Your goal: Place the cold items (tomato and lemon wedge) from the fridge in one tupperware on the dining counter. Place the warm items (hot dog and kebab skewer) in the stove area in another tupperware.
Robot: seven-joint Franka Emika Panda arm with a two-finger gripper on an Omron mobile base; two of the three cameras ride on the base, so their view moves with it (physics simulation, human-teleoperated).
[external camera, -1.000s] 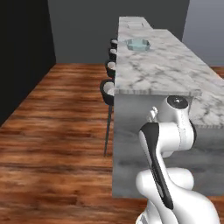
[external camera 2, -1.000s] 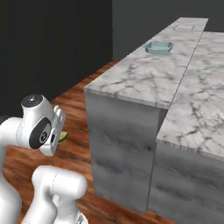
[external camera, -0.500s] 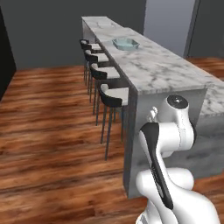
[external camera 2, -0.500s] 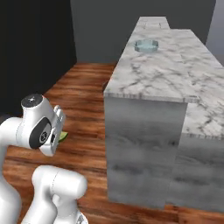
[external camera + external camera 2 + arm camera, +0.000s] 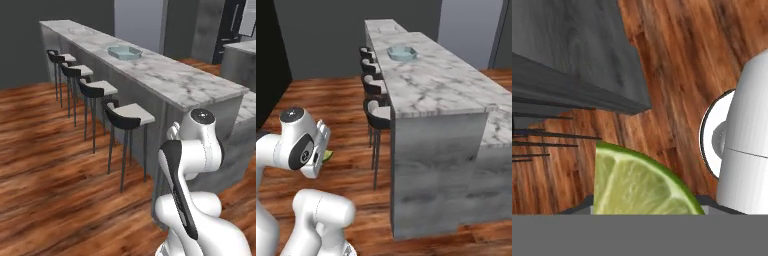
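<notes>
Yellow-green lemon wedge [image 5: 639, 185] points up, hand-held.

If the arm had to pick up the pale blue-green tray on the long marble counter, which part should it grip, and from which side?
Probably the rim, from above. The tray lies flat on the dining counter, shallow with sloping walls, too wide to span. One finger inside and one outside a straight wall section seems best.

white arm folded low, fingers [image 5: 647, 209] clamped on lemon wedge [image 5: 639, 182]
</notes>
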